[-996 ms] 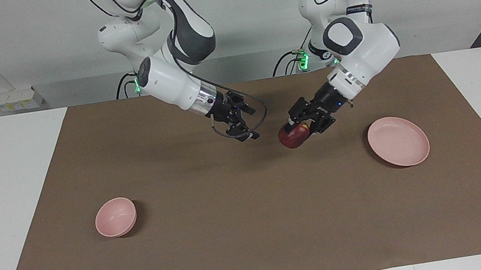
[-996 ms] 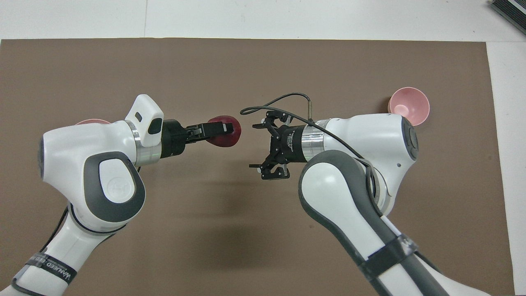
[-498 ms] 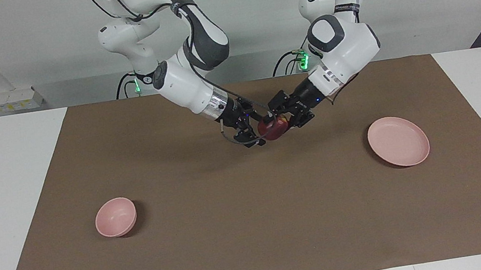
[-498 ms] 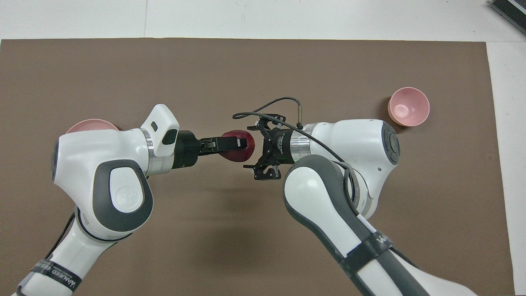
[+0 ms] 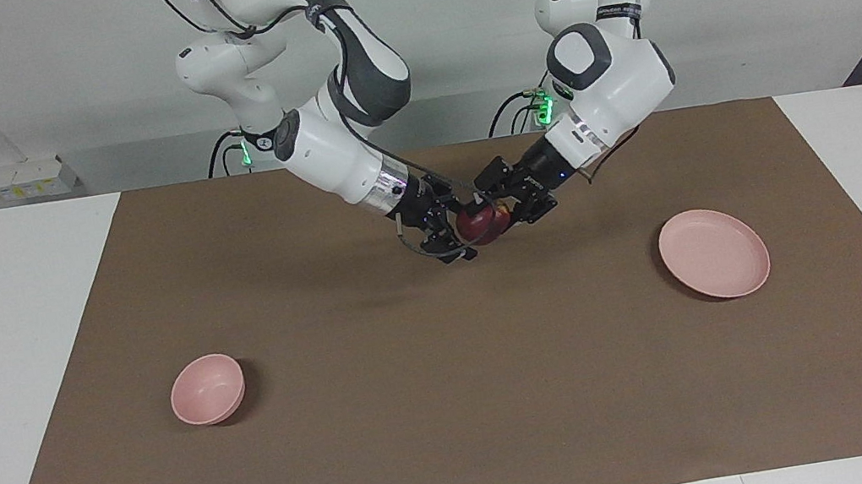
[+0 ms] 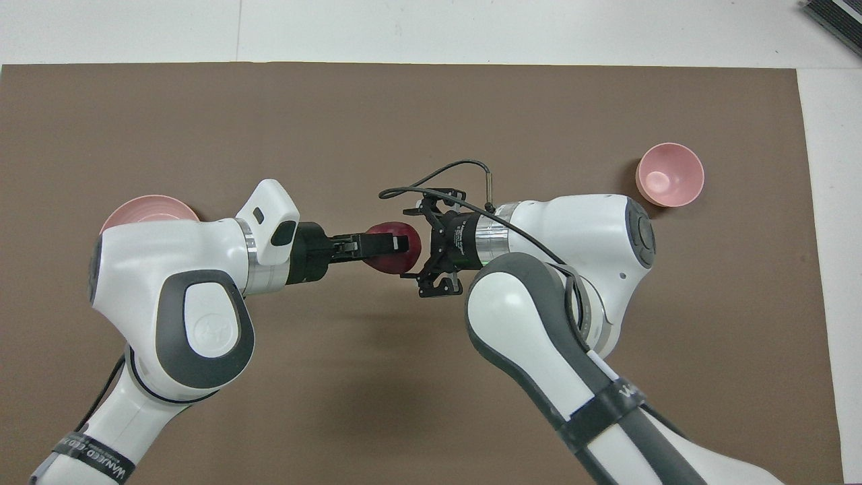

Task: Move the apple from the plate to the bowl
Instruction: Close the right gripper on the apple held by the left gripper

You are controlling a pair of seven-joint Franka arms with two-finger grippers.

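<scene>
The dark red apple (image 5: 480,226) hangs in the air over the middle of the brown mat, also in the overhead view (image 6: 394,264). My left gripper (image 5: 490,216) is shut on it (image 6: 394,244). My right gripper (image 5: 454,235) is open and faces it, its spread fingers either side of the apple's tip (image 6: 421,249). The flat pink plate (image 5: 713,251) lies empty toward the left arm's end, half hidden under the left arm in the overhead view (image 6: 145,205). The small pink bowl (image 5: 207,388) stands empty toward the right arm's end (image 6: 670,174).
The brown mat (image 5: 456,409) covers most of the white table (image 5: 1,340). A black cable loop (image 6: 438,176) hangs at the right gripper's wrist. A dark object (image 6: 835,17) lies at the table's corner farthest from the robots.
My left gripper carried the apple from near the plate toward the middle. My right gripper came to meet it, and the apple now sits between its open fingers.
</scene>
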